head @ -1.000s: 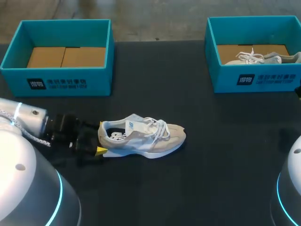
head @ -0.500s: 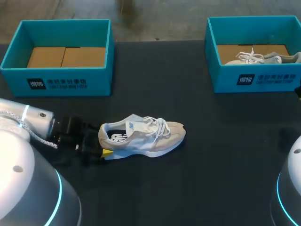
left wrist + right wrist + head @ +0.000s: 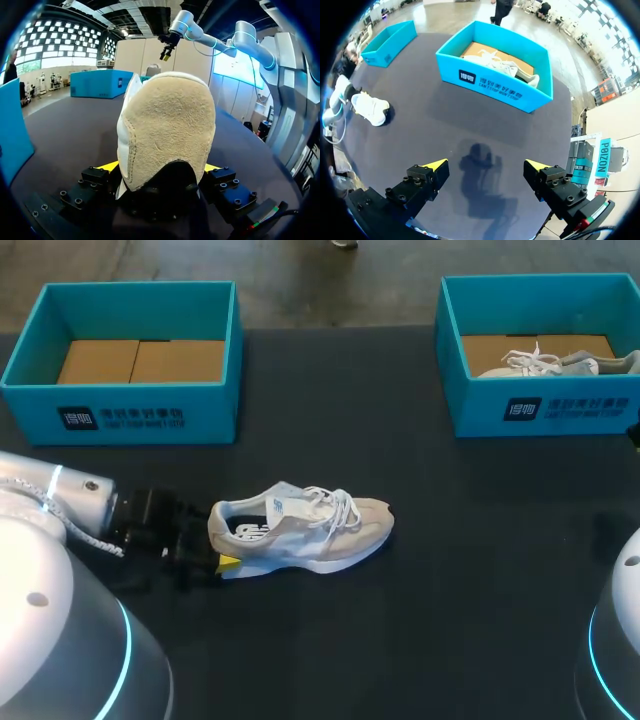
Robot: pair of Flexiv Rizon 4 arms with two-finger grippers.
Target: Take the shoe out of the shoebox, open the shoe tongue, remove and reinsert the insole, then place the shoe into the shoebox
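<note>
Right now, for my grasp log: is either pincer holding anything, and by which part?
The left pincer grips the beige sneaker by its heel, one finger on each side. The right pincer is open and holds nothing.

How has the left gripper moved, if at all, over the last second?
Yes. The left gripper slid rightward, nearer the left shoebox's right front corner, farther around the shoe's heel.

On the front wall of the left shoebox (image 3: 215, 410): a dark square logo (image 3: 78, 419) with two short lines of dark print (image 3: 145, 418) beside it. Repeats on the right shoebox (image 3: 480, 412). On the shoe (image 3: 335, 538), a small blue mark (image 3: 275, 506), perhaps a logo, too small to read.
</note>
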